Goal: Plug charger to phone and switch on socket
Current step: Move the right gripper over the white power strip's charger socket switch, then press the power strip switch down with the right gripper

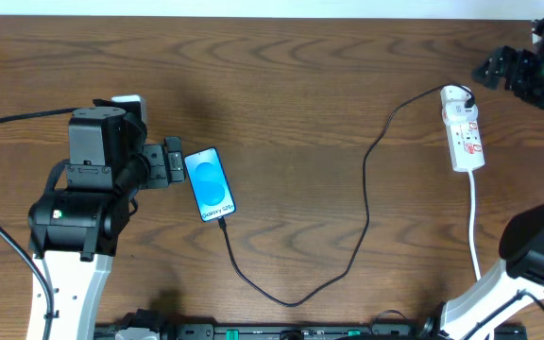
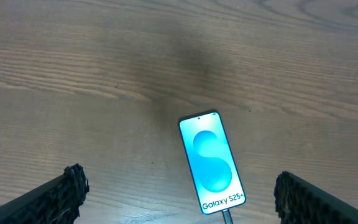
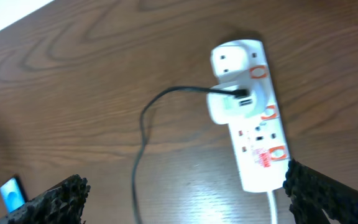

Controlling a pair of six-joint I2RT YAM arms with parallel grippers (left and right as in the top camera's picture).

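Observation:
The phone (image 1: 210, 182) lies face up on the wooden table, its blue screen lit; it also shows in the left wrist view, phone (image 2: 211, 162). The black charger cable (image 1: 362, 203) runs from the phone's lower edge, where its tip (image 2: 227, 216) sits in the port, loops along the table and ends in a plug on the white socket (image 1: 463, 127). My left gripper (image 1: 173, 162) stands open just left of the phone, left gripper (image 2: 179, 199) holding nothing. My right gripper (image 1: 499, 68) is open above the table, up and right of the socket (image 3: 253, 112), right gripper (image 3: 185, 199) empty.
The socket's white cord (image 1: 475, 222) runs toward the table's front edge, near the right arm's base (image 1: 536, 250). The left arm's body (image 1: 88, 189) fills the left side. Bare wood lies between phone and socket, crossed only by the cable.

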